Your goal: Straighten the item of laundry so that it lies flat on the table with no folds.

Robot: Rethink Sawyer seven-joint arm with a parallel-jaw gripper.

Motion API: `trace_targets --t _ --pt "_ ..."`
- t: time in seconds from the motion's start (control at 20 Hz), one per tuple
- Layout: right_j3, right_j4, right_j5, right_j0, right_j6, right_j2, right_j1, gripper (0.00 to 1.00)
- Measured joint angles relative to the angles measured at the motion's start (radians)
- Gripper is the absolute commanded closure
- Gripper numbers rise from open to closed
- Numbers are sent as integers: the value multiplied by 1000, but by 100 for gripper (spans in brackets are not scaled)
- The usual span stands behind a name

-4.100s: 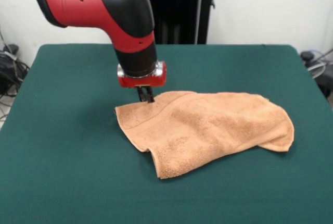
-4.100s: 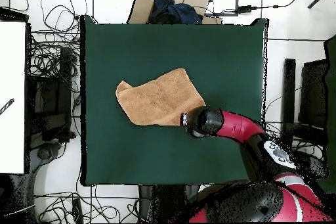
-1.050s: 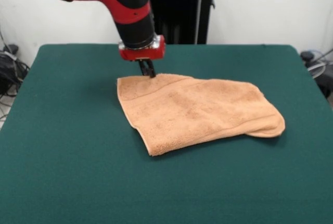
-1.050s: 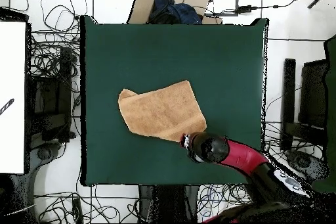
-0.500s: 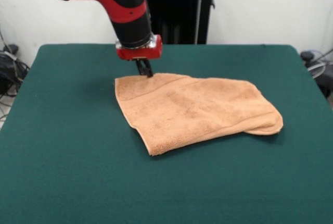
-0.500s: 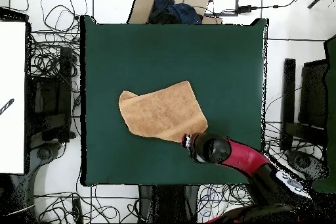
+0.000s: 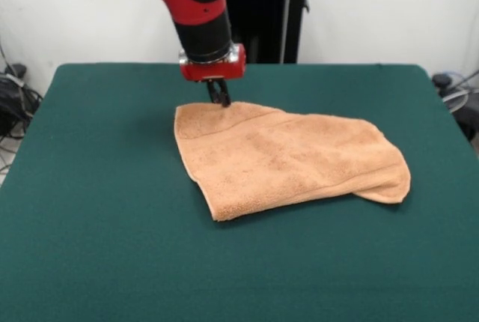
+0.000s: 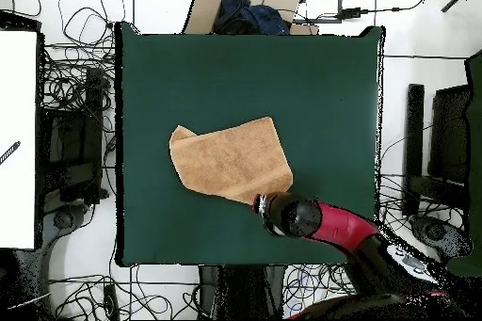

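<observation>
The item of laundry [image 7: 284, 157] is a peach-orange towel lying mid-table on the green table [image 7: 97, 210], mostly spread out. Its right end is doubled over in a rounded fold [image 7: 385, 183], and a woven band runs near its far edge. My gripper [image 7: 220, 99] points straight down at the towel's far edge near the left corner, shut on that edge. In the overhead view the towel [image 8: 231, 162] lies a little left of centre. The red and black wrist [image 8: 290, 216] sits at the towel's lower right corner and hides the gripper.
Green table top [image 8: 320, 91] surrounds the towel on all sides. A cardboard box holding dark cloth [image 8: 247, 8] sits beyond the table's upper edge. Cables [image 8: 71, 101] cover the floor on the left, beside a white surface [image 8: 19, 138].
The gripper has shifted slightly right in the front view, carrying the towel's far edge with it. The towel slid a little the same way, and its fold stays.
</observation>
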Motion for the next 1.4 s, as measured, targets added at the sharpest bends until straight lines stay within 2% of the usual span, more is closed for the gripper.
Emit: trace_targets --t 0.6,1.4 --pt "69 0 -52 21 0 -4 -35 100" --pt "102 0 -78 23 0 -4 -43 100"
